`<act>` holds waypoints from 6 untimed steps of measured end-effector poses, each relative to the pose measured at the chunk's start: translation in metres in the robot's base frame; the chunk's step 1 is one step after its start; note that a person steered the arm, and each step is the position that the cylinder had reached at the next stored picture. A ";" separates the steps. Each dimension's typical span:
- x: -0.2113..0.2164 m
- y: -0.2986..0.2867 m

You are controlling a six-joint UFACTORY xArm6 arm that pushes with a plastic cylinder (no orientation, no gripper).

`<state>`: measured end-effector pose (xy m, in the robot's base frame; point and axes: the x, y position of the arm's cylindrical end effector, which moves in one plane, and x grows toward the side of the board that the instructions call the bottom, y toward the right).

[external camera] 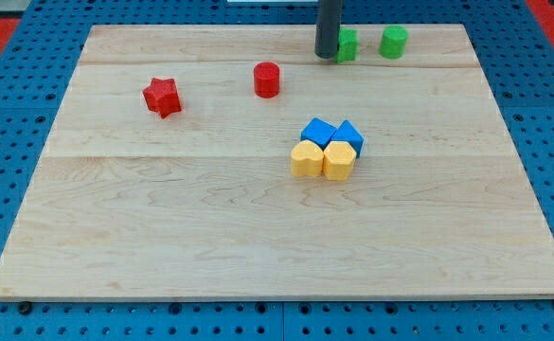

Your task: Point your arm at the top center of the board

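Observation:
My tip (327, 54) stands near the view's top, a little right of the board's centre line. It touches or nearly touches the left side of a green block (348, 44), which the rod partly hides. A second green block, a short cylinder (394, 41), sits further right. A red star block (162, 96) and a red cylinder (267, 80) lie to the left below the tip. Two blue blocks (318, 133) (348, 135) and two yellow blocks (306, 159) (339, 160) form a tight cluster in the middle.
The wooden board (163, 246) lies on a blue pegboard surface (2, 142). Red areas show at the view's top corners.

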<state>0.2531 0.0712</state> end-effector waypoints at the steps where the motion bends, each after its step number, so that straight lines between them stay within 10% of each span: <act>1: 0.000 0.000; 6: -0.033 -0.080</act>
